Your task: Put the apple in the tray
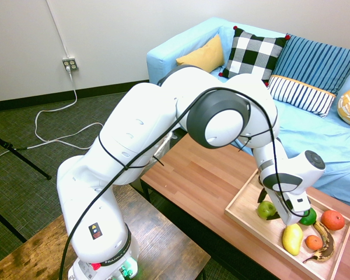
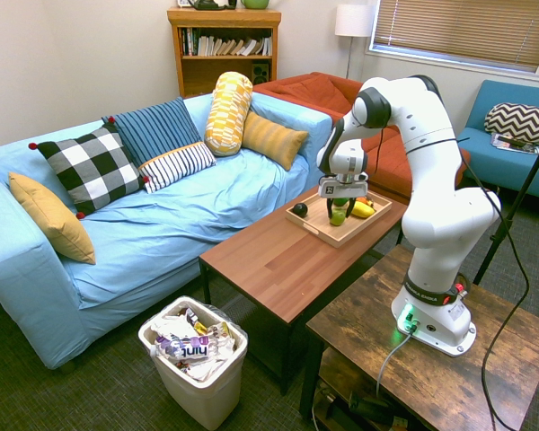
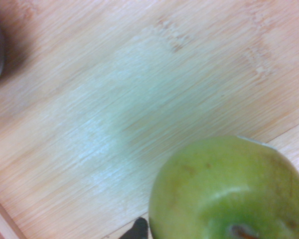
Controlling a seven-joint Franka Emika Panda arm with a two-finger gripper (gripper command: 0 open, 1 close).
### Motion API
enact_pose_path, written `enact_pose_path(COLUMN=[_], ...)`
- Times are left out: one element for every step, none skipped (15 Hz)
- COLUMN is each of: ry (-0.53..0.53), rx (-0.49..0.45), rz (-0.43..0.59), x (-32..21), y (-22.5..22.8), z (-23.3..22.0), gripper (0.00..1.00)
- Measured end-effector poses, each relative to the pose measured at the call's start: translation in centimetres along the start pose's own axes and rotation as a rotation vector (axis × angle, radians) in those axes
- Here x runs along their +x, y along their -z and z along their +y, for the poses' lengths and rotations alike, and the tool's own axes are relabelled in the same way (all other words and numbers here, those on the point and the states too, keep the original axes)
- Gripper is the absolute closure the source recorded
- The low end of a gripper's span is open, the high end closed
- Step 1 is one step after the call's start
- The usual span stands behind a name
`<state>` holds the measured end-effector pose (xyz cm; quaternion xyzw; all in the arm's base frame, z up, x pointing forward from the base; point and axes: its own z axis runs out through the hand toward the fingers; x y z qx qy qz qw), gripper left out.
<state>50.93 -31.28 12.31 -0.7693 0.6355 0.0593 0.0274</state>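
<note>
Now hand (image 1: 272, 214) half-open around apple (image 1: 266, 209)

tray (image 1: 240, 208) on the coffee table (image 1: 198, 181), at the table's end nearest the sofa (image 2: 162, 206). in the tray: apple (image 1: 266, 210) toward one end, directly under the gripper (image 1: 283, 217); lime (image 1: 308, 218) just beside the gripper on the far side; mango (image 1: 292, 239) near the tray's front edge; banana (image 1: 325, 242) beside a small orange fruit (image 1: 314, 242); a larger orange fruit (image 1: 332, 220) behind them. in the second exterior view, a dark round fruit (image 2: 300, 210) at the tray's sofa-side end. waste bin (image 2: 196, 359) on the floor before the sofa, off the table's other end. pillows (image 2: 94, 166) lined along the sofa back.
</note>
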Motion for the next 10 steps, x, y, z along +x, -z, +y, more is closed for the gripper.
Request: enact_pose_path(ry=[0.001,-0.001,-0.005,-0.009,-0.013,-0.018,-0.022,-0.025,-0.027,-0.028], rx=[0.0,0.001,0.004,0.01,0.02,0.033,0.046,0.06,0.074,0.088], rz=[0.0,0.0,0.004,0.01,0.02,0.031,0.039,0.045,0.049,0.053], x=[0.0,0.0,0.2,0.5,0.8,1.1,1.2,1.3,1.1,0.8], y=[0.0,0.1,0.3,0.8,1.7,2.9,4.1,5.3,6.5,7.5], z=[0.0,0.0,0.1,0.2,0.3,0.4,0.6,0.7,0.9,1.1], gripper=[0.0,0.0,0.0,0.0,0.0,0.0,0.0,0.0,0.0,0.0])
